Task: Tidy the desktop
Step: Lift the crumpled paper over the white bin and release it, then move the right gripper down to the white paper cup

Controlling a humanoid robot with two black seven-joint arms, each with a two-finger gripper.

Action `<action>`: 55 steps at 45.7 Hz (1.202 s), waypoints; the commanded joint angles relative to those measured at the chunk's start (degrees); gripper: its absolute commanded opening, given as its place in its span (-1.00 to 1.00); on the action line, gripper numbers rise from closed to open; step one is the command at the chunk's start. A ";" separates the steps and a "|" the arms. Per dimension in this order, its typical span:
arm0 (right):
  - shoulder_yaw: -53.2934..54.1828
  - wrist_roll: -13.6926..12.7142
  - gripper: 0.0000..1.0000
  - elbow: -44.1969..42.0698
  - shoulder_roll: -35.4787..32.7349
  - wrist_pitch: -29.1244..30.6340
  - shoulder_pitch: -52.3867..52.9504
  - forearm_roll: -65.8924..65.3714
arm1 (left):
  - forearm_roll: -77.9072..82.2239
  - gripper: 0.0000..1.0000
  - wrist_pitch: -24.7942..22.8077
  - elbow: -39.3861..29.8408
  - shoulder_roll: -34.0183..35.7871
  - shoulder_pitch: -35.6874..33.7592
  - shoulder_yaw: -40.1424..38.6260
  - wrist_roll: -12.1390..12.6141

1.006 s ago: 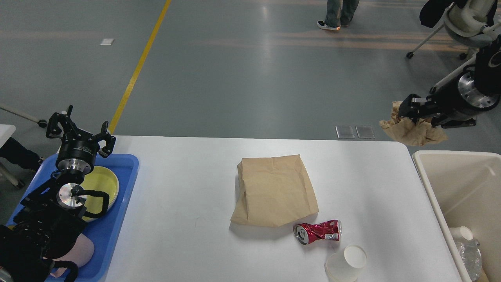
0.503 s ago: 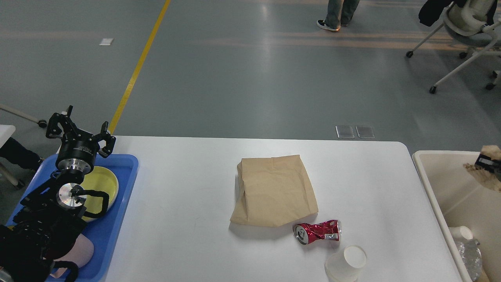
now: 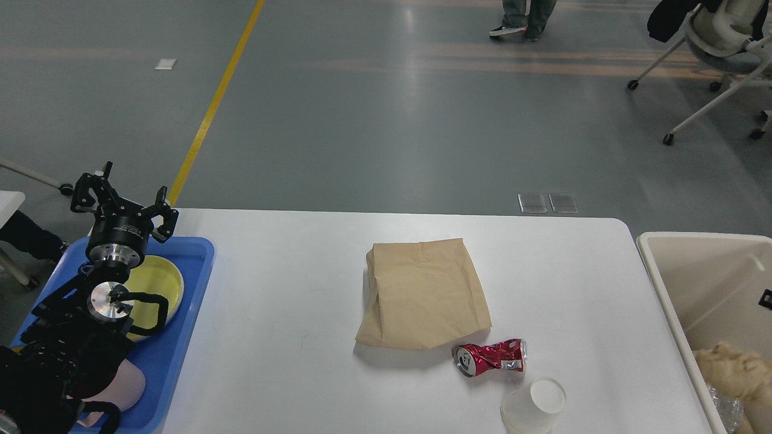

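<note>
The white desktop (image 3: pixel 289 337) carries a flat brown paper bag (image 3: pixel 422 292) in the middle, a crushed red can (image 3: pixel 490 357) just in front of its right corner, and a white paper cup (image 3: pixel 535 405) standing near the front edge. My left gripper (image 3: pixel 123 200) is open and empty, raised over the far end of the blue tray (image 3: pixel 181 355) at the left. Only a small black sliver of my right gripper (image 3: pixel 766 298) shows at the right edge, over the cream bin (image 3: pixel 663 283). A crumpled brown paper (image 3: pixel 733 367) is dropping into the bin.
A yellow plate (image 3: pixel 160 283) and a pink item (image 3: pixel 123 386) lie in the blue tray under my left arm. Clear crumpled plastic (image 3: pixel 721 413) lies in the bin. Office chairs (image 3: pixel 718 36) and a person's feet (image 3: pixel 512 27) are on the grey floor beyond the table.
My right arm carried the crumpled brown paper from above the table's far right corner over the bin, then let go of it. The paper is now dropping into the bin. The left arm has not moved.
</note>
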 commanded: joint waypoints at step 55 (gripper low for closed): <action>-7.47 0.23 1.00 50.80 15.04 43.37 55.81 0.41 | 0.00 0.92 0.00 0.08 0.00 0.00 0.00 0.00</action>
